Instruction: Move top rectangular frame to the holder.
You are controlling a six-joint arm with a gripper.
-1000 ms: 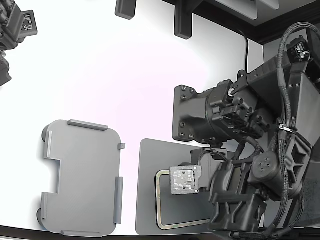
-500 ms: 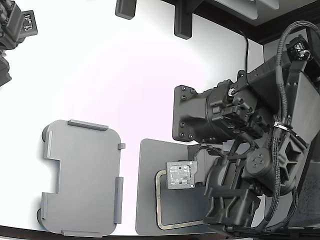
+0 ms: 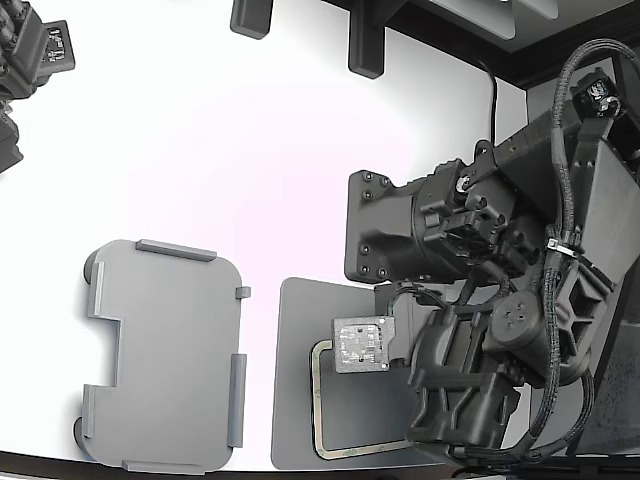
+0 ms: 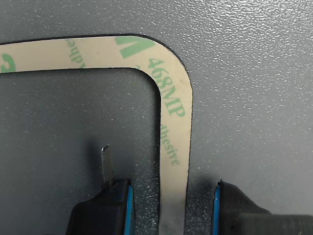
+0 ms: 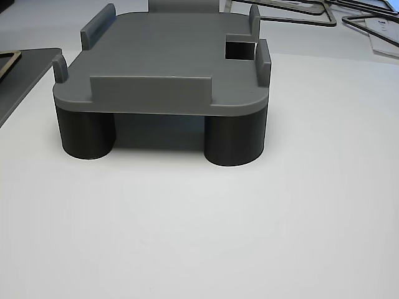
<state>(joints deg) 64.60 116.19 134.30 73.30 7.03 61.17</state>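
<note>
The top rectangular frame point(image 4: 173, 112) is a thin beige strip printed with green "468MP adhesive" lettering. It lies flat on the dark grey mat point(image 4: 244, 73). In the wrist view my gripper point(image 4: 168, 205) is open, with one blue-edged finger on each side of the frame's straight side, just past its rounded corner. A thin metal blade point(image 4: 107, 164) sticks out from the inner finger. In the exterior view the frame point(image 3: 316, 400) shows partly beneath my wrist block point(image 3: 360, 345). The holder point(image 3: 165, 355) is a light grey plate at the exterior view's lower left; it is bare in the other view point(image 5: 168, 56).
My arm's black base point(image 3: 400, 235) and cabling fill the exterior view's right. A second arm point(image 3: 30, 60) sits at the top left. Two dark posts point(image 3: 365, 45) stand at the back edge. Spare frames point(image 5: 299, 7) lie behind the holder.
My wrist has shifted a little toward the exterior view's left and slightly back, over the frame's corner. The frame and the holder have not moved.
</note>
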